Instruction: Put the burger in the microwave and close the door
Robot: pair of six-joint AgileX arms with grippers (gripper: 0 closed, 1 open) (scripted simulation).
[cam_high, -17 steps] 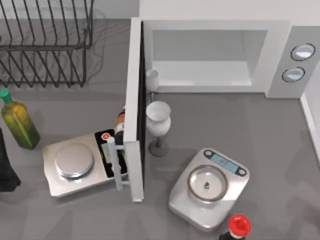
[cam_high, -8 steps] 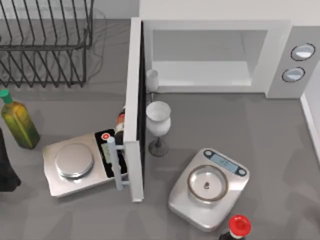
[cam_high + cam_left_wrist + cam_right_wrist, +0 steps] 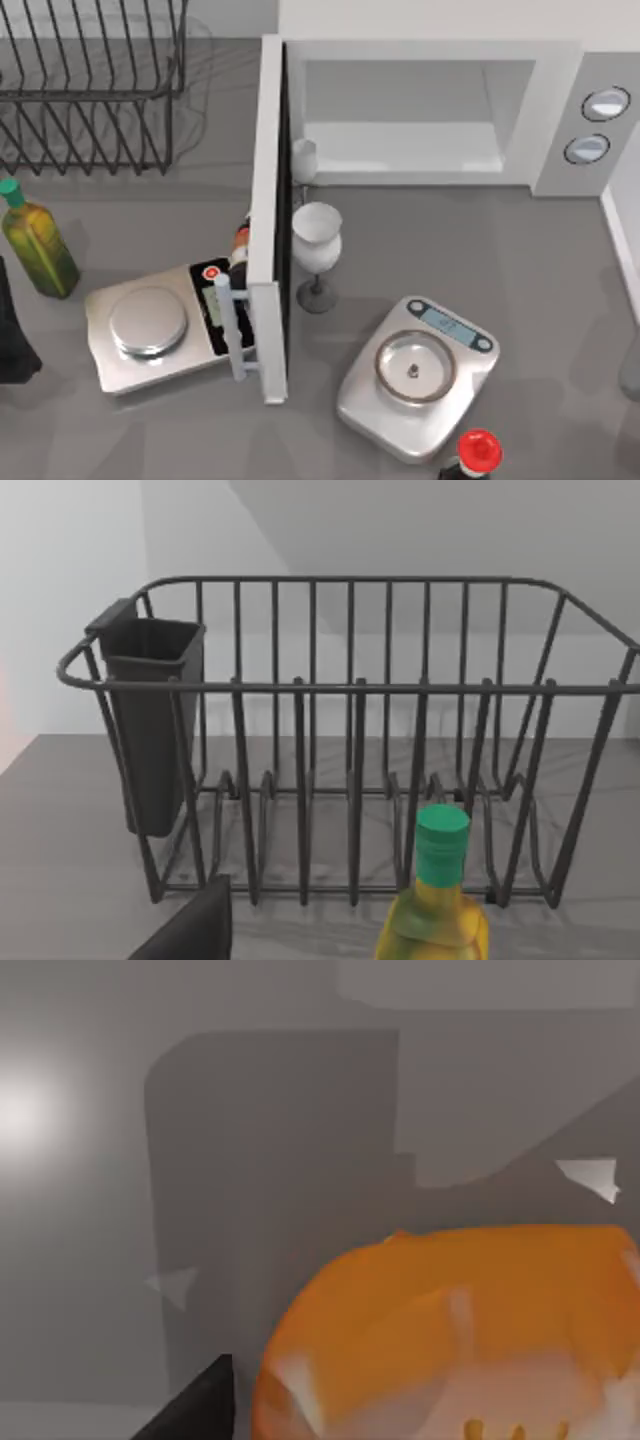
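From above, the microwave stands with its door swung wide beside a wine glass and two scales, the left wrist view faces a wire rack and green-capped bottle, and the right wrist view has the burger close up, though I cannot tell either claw's state.

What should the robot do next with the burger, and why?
Probably carry the burger toward the microwave. It sits right up against the right wrist camera, so the right arm seems to have it. The door stands wide open and the inside looks bare, but the wine glass stands near the opening, so steer around it.
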